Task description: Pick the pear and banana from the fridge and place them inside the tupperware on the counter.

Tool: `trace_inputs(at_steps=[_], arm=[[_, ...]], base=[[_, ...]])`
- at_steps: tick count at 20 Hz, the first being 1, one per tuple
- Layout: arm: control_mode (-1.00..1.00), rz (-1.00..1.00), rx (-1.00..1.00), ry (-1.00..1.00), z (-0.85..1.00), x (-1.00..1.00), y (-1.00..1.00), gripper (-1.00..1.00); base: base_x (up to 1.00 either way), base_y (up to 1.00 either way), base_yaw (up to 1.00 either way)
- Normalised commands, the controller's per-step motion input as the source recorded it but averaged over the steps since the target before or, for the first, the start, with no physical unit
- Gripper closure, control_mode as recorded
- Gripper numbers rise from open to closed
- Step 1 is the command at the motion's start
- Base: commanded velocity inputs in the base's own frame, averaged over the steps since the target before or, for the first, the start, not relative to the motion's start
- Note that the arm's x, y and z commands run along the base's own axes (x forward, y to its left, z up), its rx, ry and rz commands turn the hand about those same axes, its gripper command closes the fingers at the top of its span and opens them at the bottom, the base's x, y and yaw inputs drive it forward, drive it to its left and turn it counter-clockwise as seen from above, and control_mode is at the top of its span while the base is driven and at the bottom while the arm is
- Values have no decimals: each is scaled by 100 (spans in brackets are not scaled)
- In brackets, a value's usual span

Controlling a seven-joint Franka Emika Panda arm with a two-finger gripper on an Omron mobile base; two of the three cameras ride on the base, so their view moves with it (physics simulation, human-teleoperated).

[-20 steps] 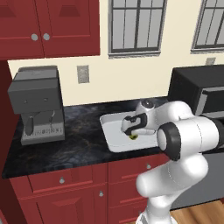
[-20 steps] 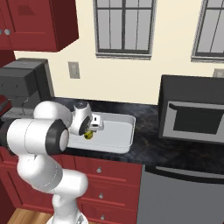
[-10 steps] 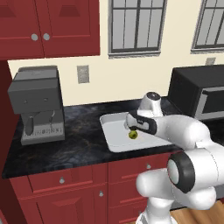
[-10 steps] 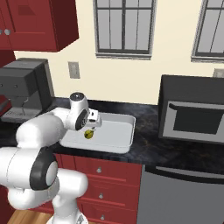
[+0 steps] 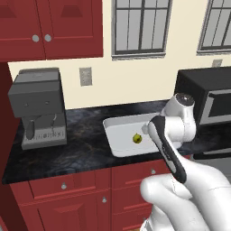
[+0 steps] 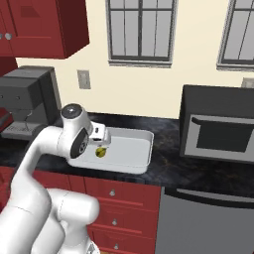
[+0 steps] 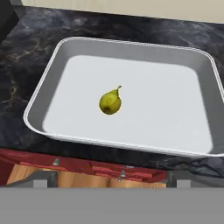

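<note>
**A:** You're at a black marbled bench (image 5: 85,140) under dark red cabinets, windows on the wall behind. What's your hand doing?

**B:** Your hand (image 6: 102,140) hangs just above the near left part of the tupperware (image 7: 131,52), fingers spread wide and carrying nothing.

**A:** And the pear?

**B:** The pear (image 7: 110,102) lies loose on the tray floor, directly ahead of the hand and below it, clear of every wall, its stem pointing away from the hand. In the left base view you see the pear (image 5: 136,138) just beside the wrist.

**A:** So what does the next move turn on?

**B:** By my reckoning, the pear is delivered and the banana is what's left. The fridge isn't anywhere ahead of your hand, so you'd have to lift straight up off the tray and turn away from the bench to find it.
</note>
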Motion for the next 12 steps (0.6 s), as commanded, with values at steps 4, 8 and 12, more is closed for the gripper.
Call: trace_inputs(at_steps=[4, 8, 12], arm=[[-100, 0, 0, -3, 92, -100, -8, -100], [-100, 0, 0, -3, 84, -100, -4, -100], [-100, 0, 0, 1, 74, -97, 0, -100]], base=[[0, 0, 0], [0, 0, 0], [0, 0, 0]])
